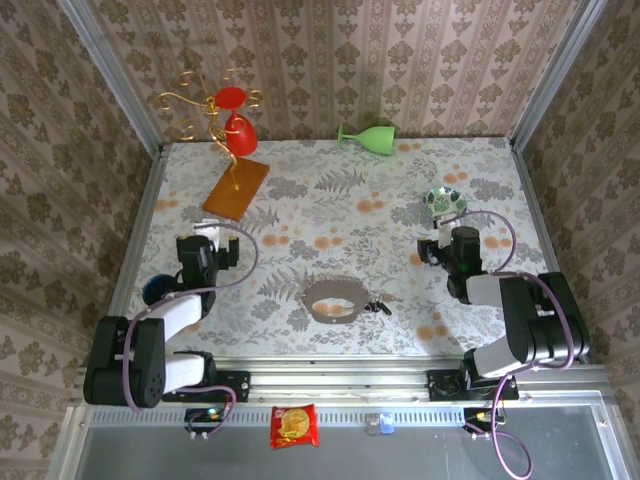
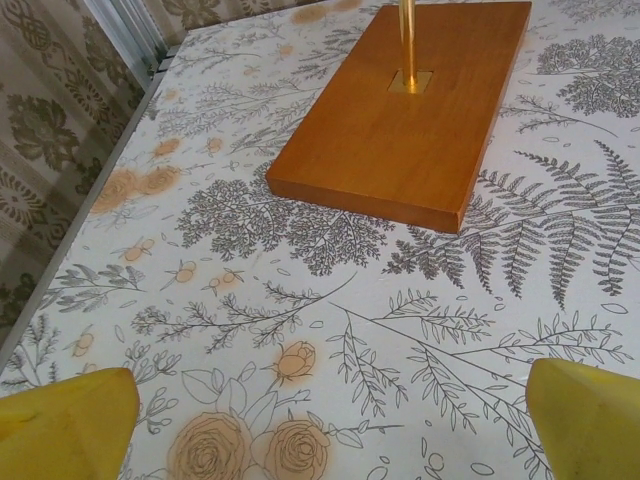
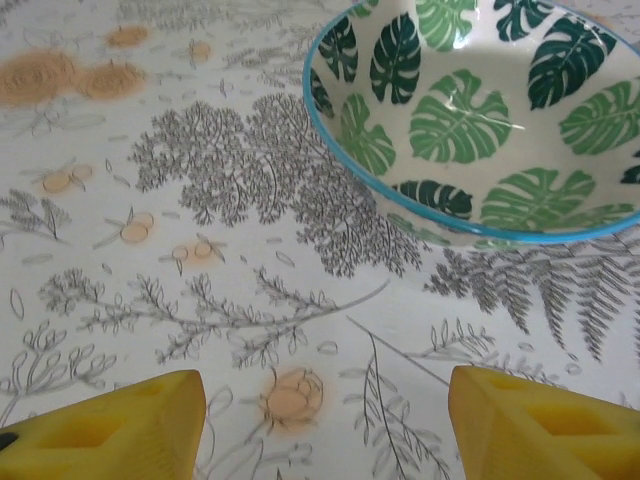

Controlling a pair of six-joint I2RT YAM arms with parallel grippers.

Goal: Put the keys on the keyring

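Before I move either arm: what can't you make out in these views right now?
Top view: whether the keys are on the keyring or only beside it; too small.
Top view: a dark blue object, mostly hidden under the left arm.
Right wrist view: the dish, its far rim cut off by the top and right edges.

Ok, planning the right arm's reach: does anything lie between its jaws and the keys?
Nothing visible does. The right gripper faces the leaf-patterned dish, away from the keys; between it and the keys, which lie beside the keyring, is bare tablecloth.
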